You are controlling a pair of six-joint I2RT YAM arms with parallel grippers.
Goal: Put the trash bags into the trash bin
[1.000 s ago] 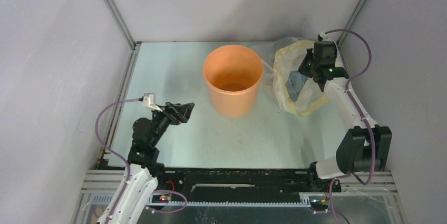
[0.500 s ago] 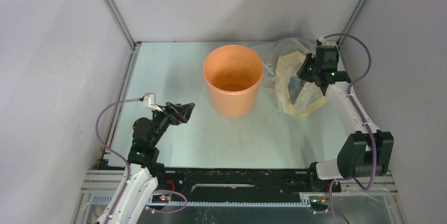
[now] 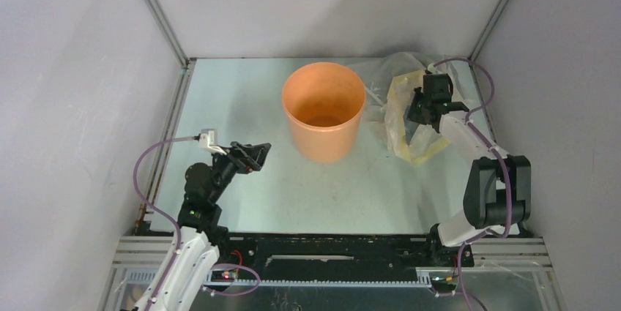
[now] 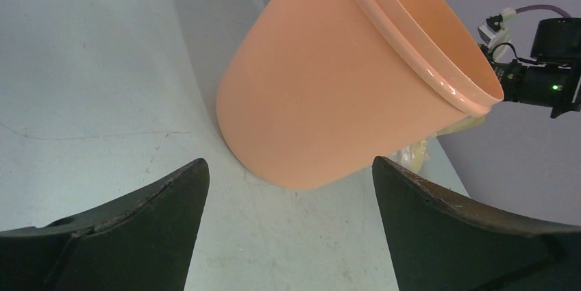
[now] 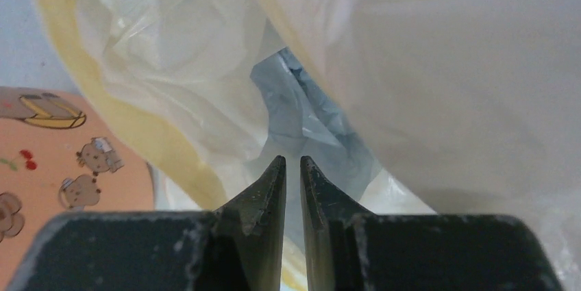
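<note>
Blue-grey trash bag (image 5: 301, 107) just beyond right gripper (image 5: 292, 159), jaws nearly closed, grip unclear; left gripper (image 4: 289, 163) wide open facing trash bin (image 4: 329, 79).

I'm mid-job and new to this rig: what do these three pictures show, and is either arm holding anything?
Two robot arms are bolted at the near edge of a table. The wide picture looks from above and behind: left arm on the left, right arm on the right. The other two come from a camera on each wrist; the dark wedges at the bottom are that arm's jaws. On the table stand an orange bucket and, to its right, a clear-and-yellow bundle. The left jaws are wide open, empty, facing the bucket. The right jaws are nearly shut, tips at a pale blue bag among the bundle's folds; whether they pinch it is unclear.
</note>
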